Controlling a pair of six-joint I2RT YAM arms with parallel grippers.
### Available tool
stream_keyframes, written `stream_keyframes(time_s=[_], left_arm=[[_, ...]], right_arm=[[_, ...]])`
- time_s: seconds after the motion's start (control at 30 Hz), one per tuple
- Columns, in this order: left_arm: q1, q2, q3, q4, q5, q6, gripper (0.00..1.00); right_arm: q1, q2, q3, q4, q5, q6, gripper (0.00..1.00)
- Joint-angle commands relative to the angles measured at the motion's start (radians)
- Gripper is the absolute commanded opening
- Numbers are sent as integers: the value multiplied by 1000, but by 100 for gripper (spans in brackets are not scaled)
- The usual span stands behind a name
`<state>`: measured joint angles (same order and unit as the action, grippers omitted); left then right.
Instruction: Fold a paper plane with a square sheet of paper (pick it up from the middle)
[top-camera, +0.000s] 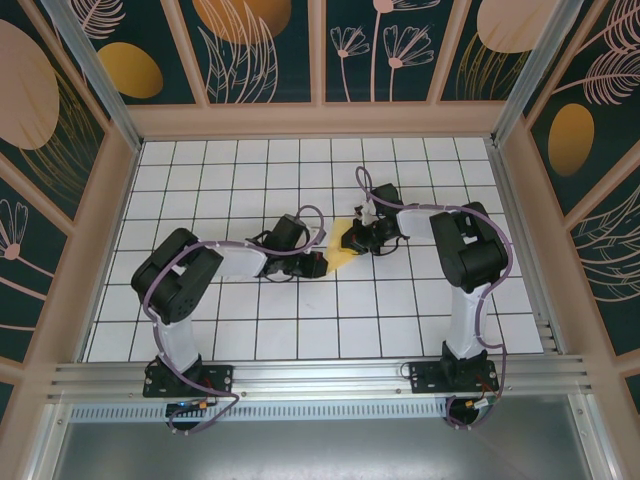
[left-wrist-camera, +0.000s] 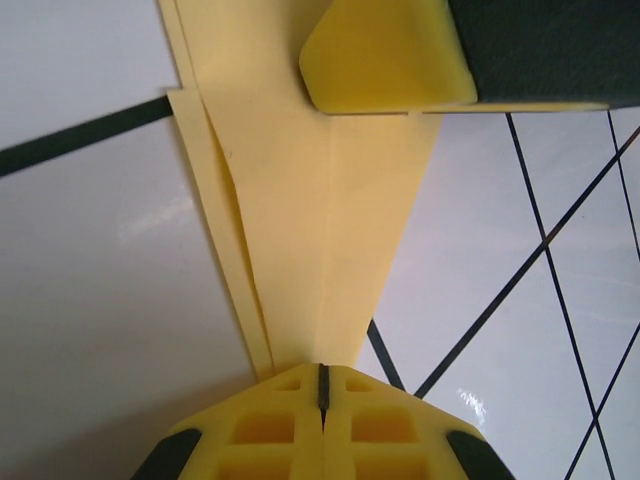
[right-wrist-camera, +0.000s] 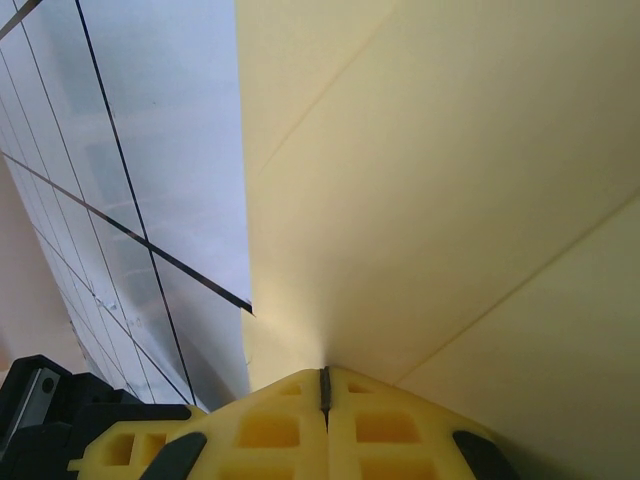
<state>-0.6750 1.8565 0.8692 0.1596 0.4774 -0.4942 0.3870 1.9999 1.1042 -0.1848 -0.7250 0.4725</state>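
Both closed: left fingers (left-wrist-camera: 270, 425) pinched the narrow tip of the folded yellow paper (left-wrist-camera: 320, 230), right fingers (right-wrist-camera: 270, 430) pinched its wide end. Paper sat mid-way across the surface (top-camera: 400, 310) between the arms, possibly lifted a bit. Two-end grip held the layers taut and aligned for the next crease

The paper plane (top-camera: 341, 257) lies on the tiled table (top-camera: 250, 170), between the left gripper (left-wrist-camera: 322, 385) and the right gripper (right-wrist-camera: 323, 385). Its narrow end is caught in the left gripper, and straight ahead it widens toward the right gripper. From the right gripper, paper spreads ahead and rightward, with table tiles to its left.
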Motion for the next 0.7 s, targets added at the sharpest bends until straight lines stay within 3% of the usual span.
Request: stream_keyframes(time_s=[0.0,0.37,0.57,0.67], left_arm=[[-3,-24,-40,-120,-1,0,0],[-9,-107,-23,-178,-39,38,1],[-9,-170,-10,25,-47,-79,3],[-8,-126,10,110,-74,-138,3]], right_arm=[[0,94,-26,-61,189,-20,3],[0,96,-30,-60,193,-18,3],[0,97,-30,-58,192,-15,3],[0,99,-32,-53,191,-12,3]])
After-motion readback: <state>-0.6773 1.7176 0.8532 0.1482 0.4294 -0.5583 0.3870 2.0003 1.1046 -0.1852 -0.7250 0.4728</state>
